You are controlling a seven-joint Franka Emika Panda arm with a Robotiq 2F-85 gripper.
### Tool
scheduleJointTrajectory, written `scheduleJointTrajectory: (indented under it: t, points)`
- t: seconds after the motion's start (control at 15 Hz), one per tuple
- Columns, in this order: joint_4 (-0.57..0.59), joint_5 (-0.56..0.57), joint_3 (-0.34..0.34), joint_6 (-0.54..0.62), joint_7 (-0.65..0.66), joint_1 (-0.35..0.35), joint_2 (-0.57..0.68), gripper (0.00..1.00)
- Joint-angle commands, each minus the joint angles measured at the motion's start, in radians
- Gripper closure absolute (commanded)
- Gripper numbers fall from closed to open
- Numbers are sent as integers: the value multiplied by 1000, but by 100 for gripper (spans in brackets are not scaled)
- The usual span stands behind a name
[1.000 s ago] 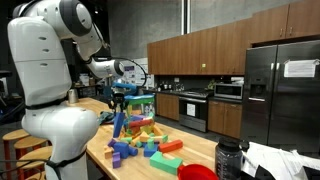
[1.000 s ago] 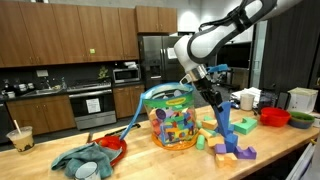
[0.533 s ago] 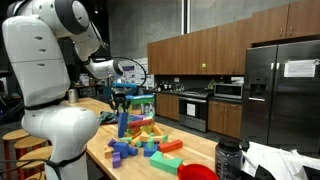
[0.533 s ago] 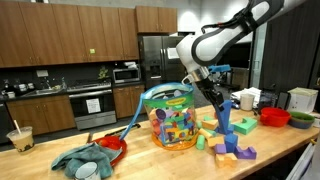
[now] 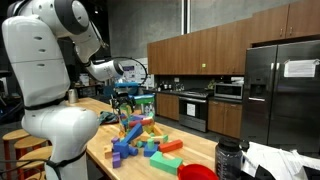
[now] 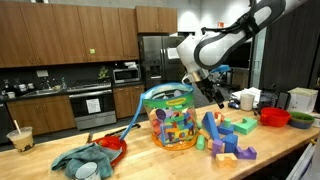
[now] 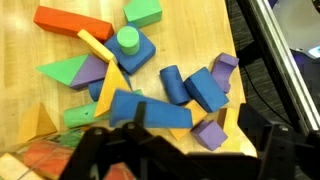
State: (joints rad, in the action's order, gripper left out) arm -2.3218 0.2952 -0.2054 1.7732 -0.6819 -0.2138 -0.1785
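So the robot's hand [image 7: 185, 152] sat along the bottom edge of the wrist view, fingers spread wide with nothing between them. In an exterior view the hand [image 6: 212, 92] hung over the block pile, right of the clear tub [image 6: 170, 118] full of blocks.

The nearest thing to it was a long blue block [image 7: 150, 108], tilted up among the other blocks in the lower middle of the wrist frame, just above the hand. Its long axis ran left to right across the frame, dipping a bit toward the right. The two fingers also stood left and right, so the opening looked lined up along the block's length, not across its narrow side.

The area around it was pretty cluttered:
- A yellow wedge [image 7: 110, 85] touched its upper left end.
- Two shorter blue pieces [image 7: 195, 88] sat just off its right end.
- A small purple block [image 7: 210, 134] lay below those.
- Further up the frame, a green cylinder [image 7: 127, 39] stood on a blue square block [image 7: 140, 57].
- An orange block [image 7: 72, 22] lay at the upper left, well away from the hand.
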Motion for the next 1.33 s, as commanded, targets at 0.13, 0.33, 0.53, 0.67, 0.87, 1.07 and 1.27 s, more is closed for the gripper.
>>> scheduleJointTrajectory:
  t: [0.13,0.33,0.53,0.67,0.87,1.07,1.27]
  points:
    - [13,12,29,47,0,2,-15,0]
    - [61,-28,42,74,-17,1,-3,0]
    - [115,-41,50,70,-44,4,10,0]
    - [145,-39,55,59,-65,6,17,0]
    - [172,-37,61,63,-88,10,22,0]
    - [159,-27,53,69,-67,8,16,0]
    - [165,-28,54,69,-72,8,22,0]
